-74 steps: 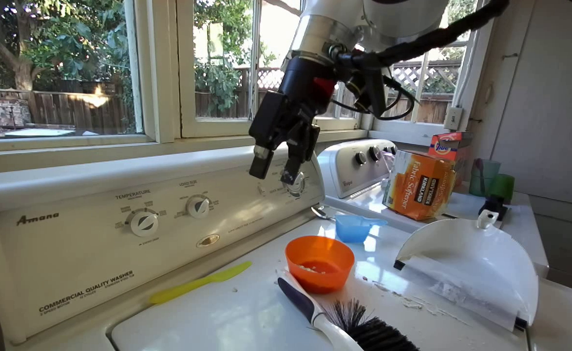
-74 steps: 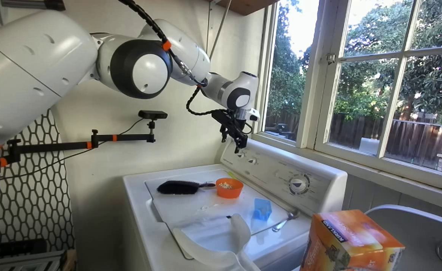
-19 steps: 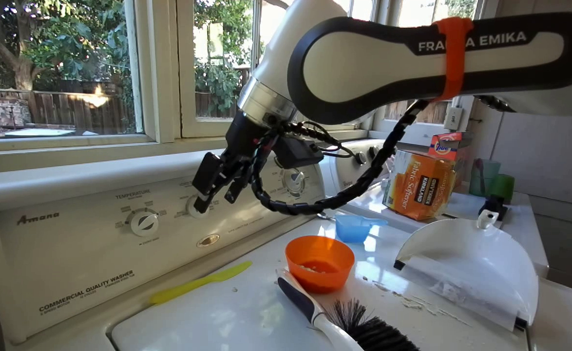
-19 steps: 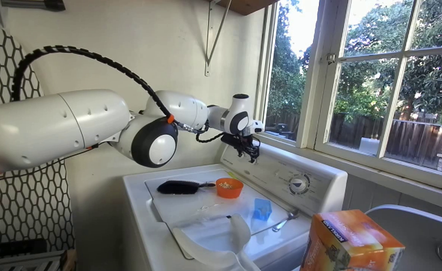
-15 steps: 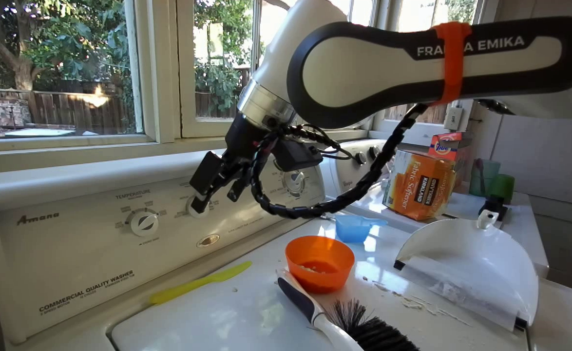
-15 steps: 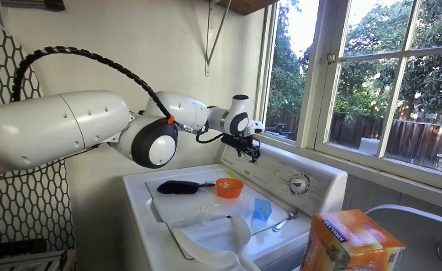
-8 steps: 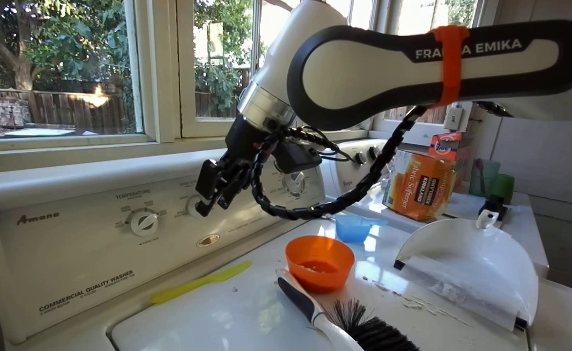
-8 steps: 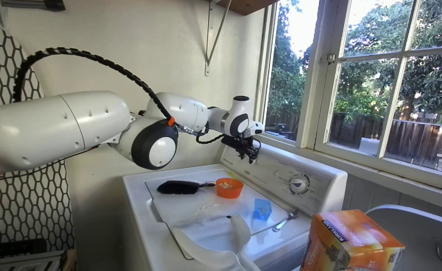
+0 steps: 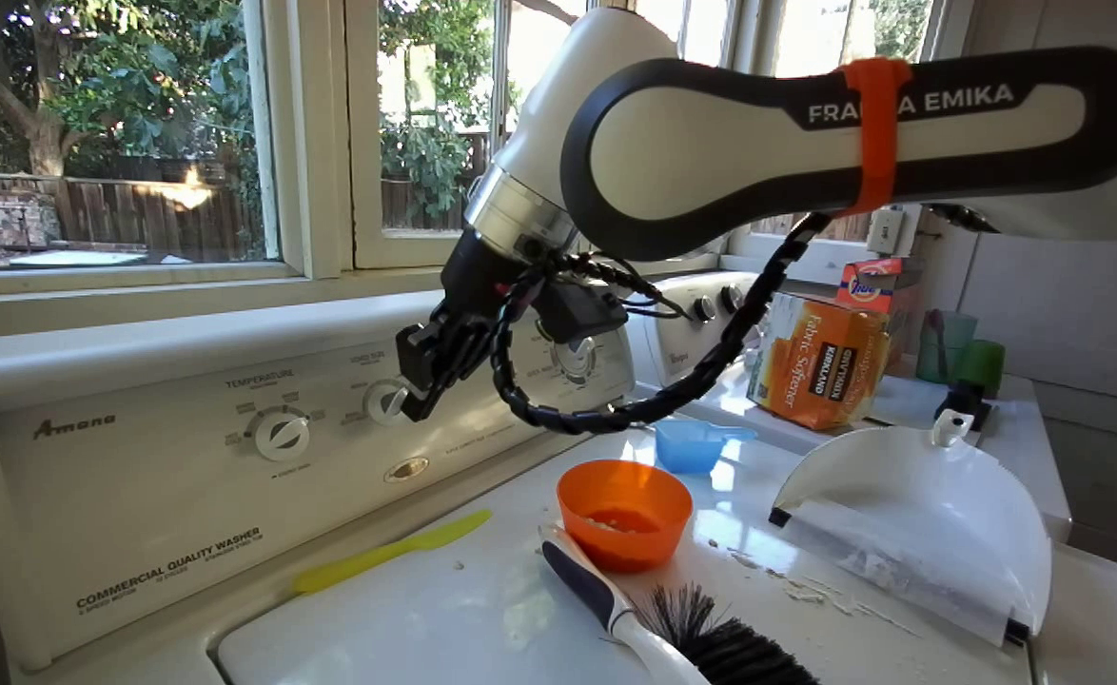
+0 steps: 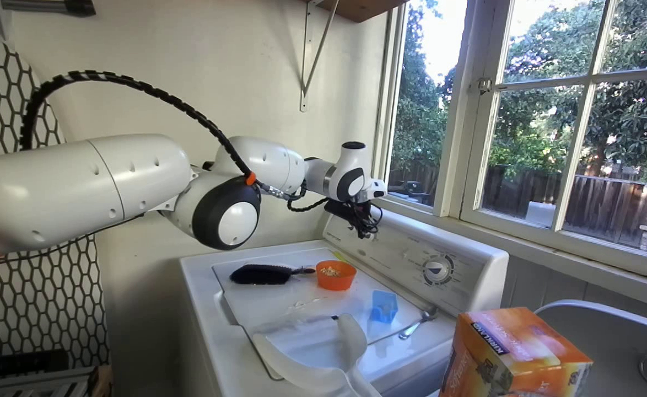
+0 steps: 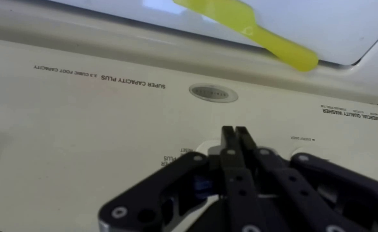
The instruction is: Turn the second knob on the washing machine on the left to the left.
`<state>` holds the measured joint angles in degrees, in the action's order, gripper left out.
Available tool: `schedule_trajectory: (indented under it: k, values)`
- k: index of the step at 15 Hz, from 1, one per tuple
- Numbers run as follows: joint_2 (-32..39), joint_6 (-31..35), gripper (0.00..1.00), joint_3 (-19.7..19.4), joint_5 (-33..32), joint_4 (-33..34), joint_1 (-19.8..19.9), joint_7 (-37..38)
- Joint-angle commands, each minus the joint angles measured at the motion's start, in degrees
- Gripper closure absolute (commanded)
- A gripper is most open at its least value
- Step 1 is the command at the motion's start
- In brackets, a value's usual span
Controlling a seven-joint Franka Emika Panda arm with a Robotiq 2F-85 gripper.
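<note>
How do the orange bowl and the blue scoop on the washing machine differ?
The blue scoop has a handle sticking out; the orange bowl shows none. The bowl looks wider across, the scoop's cup narrower. Pale bits lie in the bowl; whether the scoop holds anything cannot be told. Both sit on top of the washing machine.

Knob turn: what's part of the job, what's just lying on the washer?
Job:
second small round white knob
wide white Amana washing machine
black two-fingered end effector

Lying on top:
flat yellow plastic utensil
round orange plastic bowl
blue plastic scoop
silvery metal spoon
black-bristled brush
white curved dustpan
</note>
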<state>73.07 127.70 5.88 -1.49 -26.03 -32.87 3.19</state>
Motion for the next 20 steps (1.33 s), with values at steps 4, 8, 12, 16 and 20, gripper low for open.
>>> schedule_trajectory:
  k: [4, 8, 12, 16, 20]
  values:
    - [0.7, 2.5, 0.4, 0.6, 0.6, 0.5, 0.3, -1.1]
    - [0.7, 3.1, 0.09, 0.8, 0.7, 0.4, 0.4, -1.5]
    - [0.7, 3.1, 0.0, 0.9, 0.8, 0.3, 0.4, -1.7]
    - [1.0, 4.0, 0.0, 0.9, 0.6, 0.5, 0.6, -1.8]
    - [1.3, 4.3, 0.0, 1.1, 0.7, 0.2, 0.9, -2.7]
